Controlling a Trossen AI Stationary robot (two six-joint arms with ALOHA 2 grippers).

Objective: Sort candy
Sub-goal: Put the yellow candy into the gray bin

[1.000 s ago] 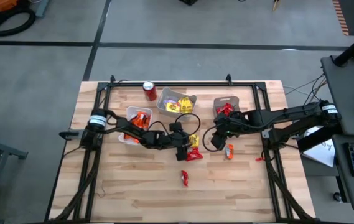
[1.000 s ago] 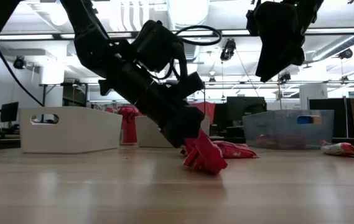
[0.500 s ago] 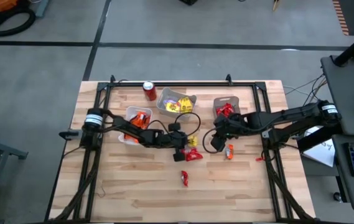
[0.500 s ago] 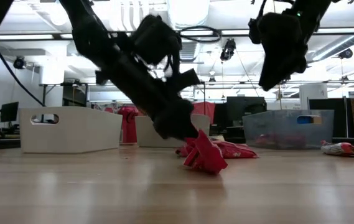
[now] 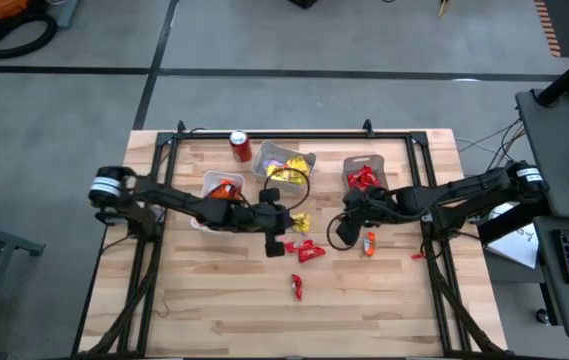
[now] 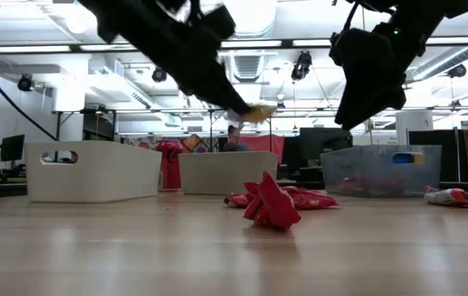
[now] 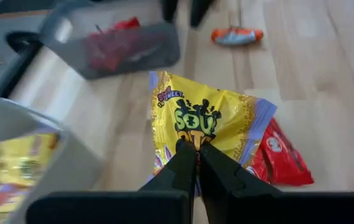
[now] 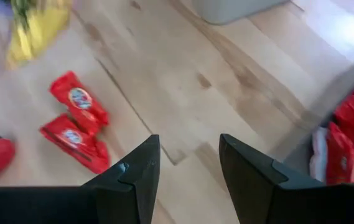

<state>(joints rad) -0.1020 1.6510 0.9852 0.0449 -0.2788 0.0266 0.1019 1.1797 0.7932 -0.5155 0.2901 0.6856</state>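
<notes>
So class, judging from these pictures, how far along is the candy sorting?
Done: the three bins already hold orange, yellow and red candy. In hand: the left gripper is shut on a yellow packet, lifted off the table. Left: red packets, one more red and an orange one lie loose. The right gripper hangs open, empty.

From my right gripper [image 8: 188, 163] I saw its fingers parted over bare wood, red candy packets [image 8: 77, 121] ahead, a yellow packet [image 8: 37, 25] beyond, a grey bin [image 8: 242, 7] farther
</notes>
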